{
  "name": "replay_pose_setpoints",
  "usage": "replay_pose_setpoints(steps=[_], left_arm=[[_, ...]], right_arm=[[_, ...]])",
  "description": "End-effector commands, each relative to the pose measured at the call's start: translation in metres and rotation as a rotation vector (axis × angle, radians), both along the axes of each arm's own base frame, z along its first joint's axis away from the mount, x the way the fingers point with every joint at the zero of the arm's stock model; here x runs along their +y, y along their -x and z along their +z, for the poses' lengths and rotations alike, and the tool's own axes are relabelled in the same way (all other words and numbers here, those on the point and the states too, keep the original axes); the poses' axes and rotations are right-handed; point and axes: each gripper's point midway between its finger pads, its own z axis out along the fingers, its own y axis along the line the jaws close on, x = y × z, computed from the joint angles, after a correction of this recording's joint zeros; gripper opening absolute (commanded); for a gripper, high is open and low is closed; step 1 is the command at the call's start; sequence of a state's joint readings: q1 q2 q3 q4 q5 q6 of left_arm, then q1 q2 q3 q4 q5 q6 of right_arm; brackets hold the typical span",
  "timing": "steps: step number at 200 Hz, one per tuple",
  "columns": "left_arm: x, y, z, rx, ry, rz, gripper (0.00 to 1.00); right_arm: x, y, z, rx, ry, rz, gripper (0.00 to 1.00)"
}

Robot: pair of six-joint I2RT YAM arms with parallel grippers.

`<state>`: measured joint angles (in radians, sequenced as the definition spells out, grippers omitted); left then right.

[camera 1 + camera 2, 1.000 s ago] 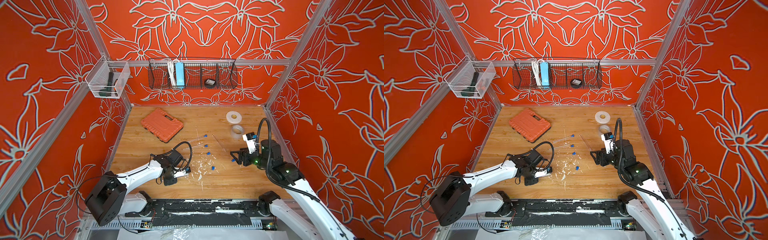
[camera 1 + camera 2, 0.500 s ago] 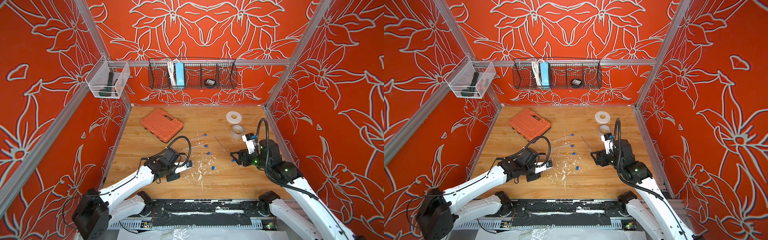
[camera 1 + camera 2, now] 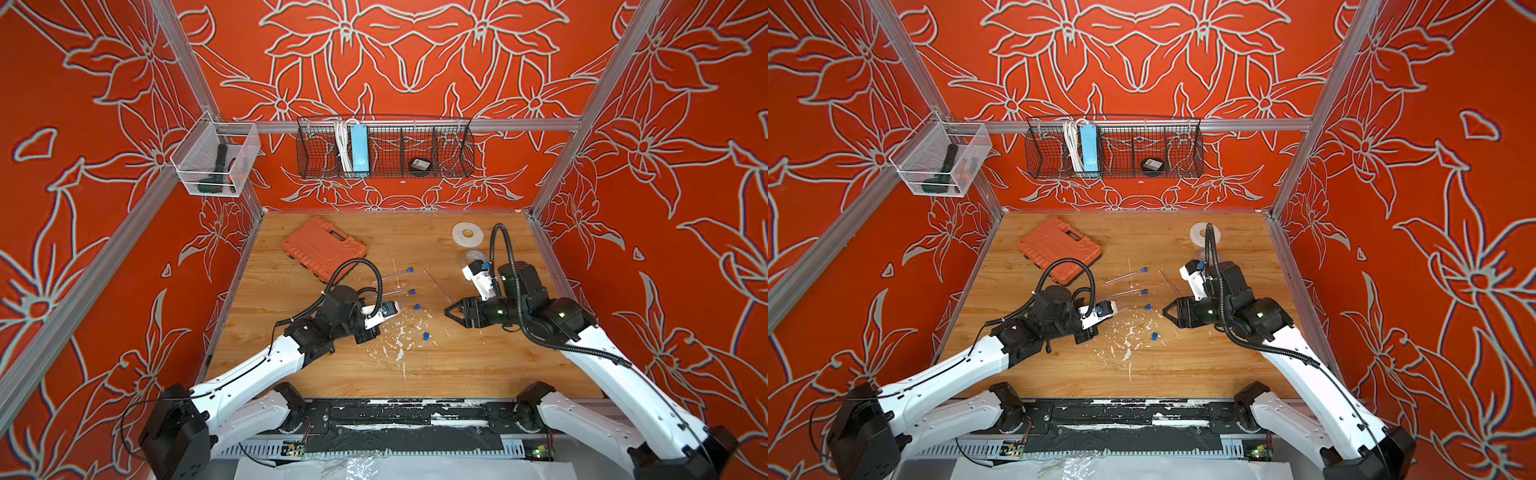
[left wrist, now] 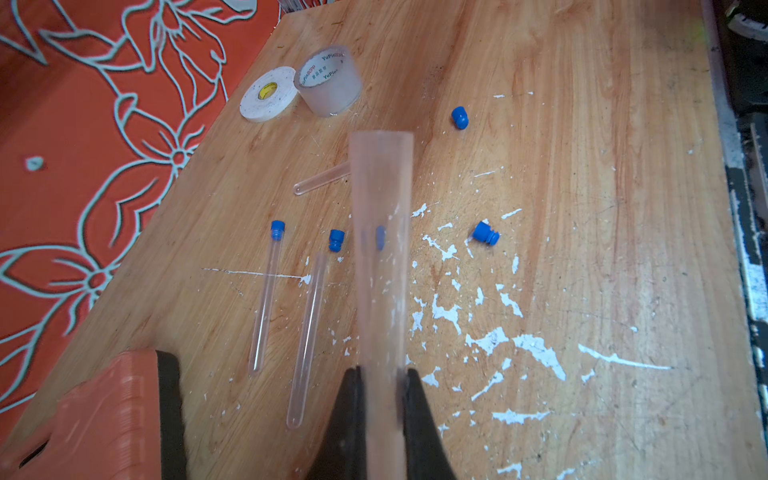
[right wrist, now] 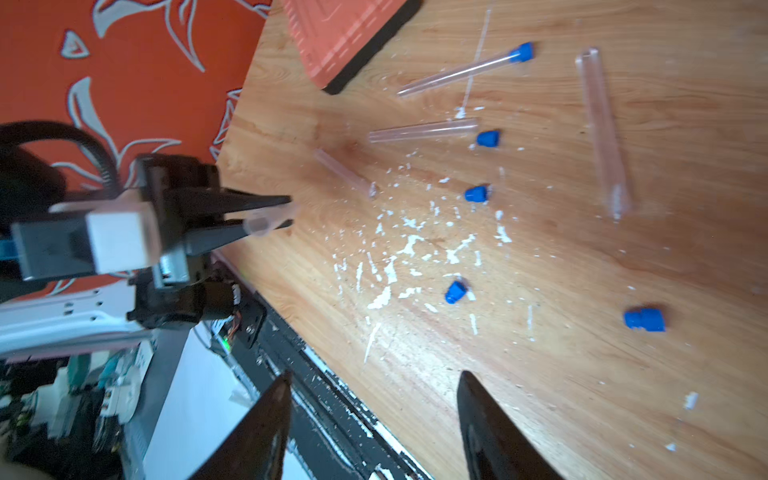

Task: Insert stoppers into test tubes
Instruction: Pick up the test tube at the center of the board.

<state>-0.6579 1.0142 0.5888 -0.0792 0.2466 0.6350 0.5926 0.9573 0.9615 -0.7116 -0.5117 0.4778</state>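
The left jaws pinch one test tube (image 4: 380, 249), held off the paint-flecked tabletop (image 3: 457, 374). Its long axis is aimed at the right arm (image 3: 582, 332), open mouth leading. The right jaws stand partly spread and empty, nearer the loose stoppers (image 3: 417, 306); the closest stopper (image 5: 455, 291) lies just ahead of them. The tape rolls (image 4: 328, 83) and orange case (image 3: 324, 247) sit well clear.

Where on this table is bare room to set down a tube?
Bare wood lies between the orange case and the white tape roll, and along the black front rail. The middle is crowded with test tubes and stoppers.
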Motion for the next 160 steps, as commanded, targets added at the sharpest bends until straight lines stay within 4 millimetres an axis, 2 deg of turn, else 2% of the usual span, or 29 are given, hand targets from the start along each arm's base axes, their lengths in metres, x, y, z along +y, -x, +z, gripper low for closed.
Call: replay_pose_setpoints(steps=[1, 46, 68, 101, 143, 160], left_arm=[[-0.009, 0.006, 0.003, -0.001, 0.033, -0.017, 0.0], [-0.009, 0.007, -0.007, 0.03, 0.003, 0.005, 0.0], [-0.01, 0.006, -0.008, 0.035, -0.003, 0.003, 0.0], [-0.01, 0.007, -0.007, 0.033, 0.0, -0.007, 0.0], [-0.009, 0.009, -0.004, 0.013, 0.011, -0.012, 0.0], [-0.009, 0.01, -0.004, 0.01, 0.012, -0.015, 0.0]], right_arm=[[0.023, 0.003, 0.004, 0.006, 0.004, 0.025, 0.64], [0.056, -0.005, 0.006, -0.035, 0.024, 0.044, 0.63], [0.07, -0.01, 0.002, -0.034, 0.039, 0.056, 0.59], [0.084, -0.014, -0.003, -0.013, 0.017, 0.064, 0.51], [0.09, -0.017, -0.012, -0.008, 0.04, 0.06, 0.49], [0.096, -0.017, -0.014, -0.003, 0.041, 0.071, 0.46]])
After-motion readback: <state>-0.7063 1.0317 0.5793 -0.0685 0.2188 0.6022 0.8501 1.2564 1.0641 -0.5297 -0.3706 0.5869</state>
